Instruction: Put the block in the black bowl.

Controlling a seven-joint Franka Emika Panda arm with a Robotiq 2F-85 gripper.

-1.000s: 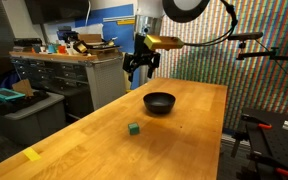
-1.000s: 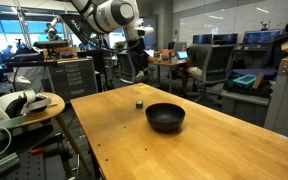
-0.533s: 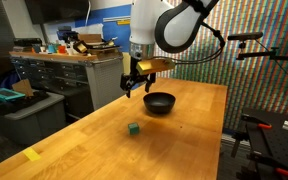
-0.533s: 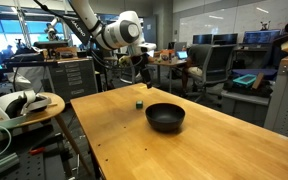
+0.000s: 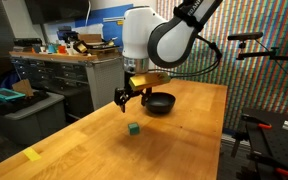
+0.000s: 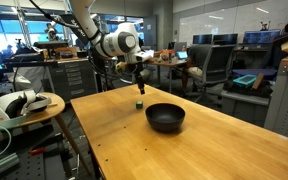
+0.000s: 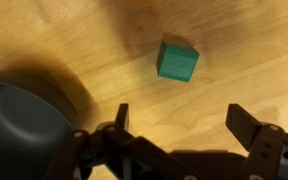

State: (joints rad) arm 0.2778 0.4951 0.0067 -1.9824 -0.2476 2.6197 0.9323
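I find my gripper [image 7: 181, 118] wide open and empty, the block [image 7: 178, 59] at upper centre, apparently untouched, and the black bowl [image 7: 19, 130] at lower left.

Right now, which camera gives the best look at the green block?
The wrist view: the green block appears large and sharp on the wooden table, just beyond the open gripper. Exterior view 1 shows the block as a small green cube; exterior view 2 shows it only as a tiny green speck, its faces unreadable.
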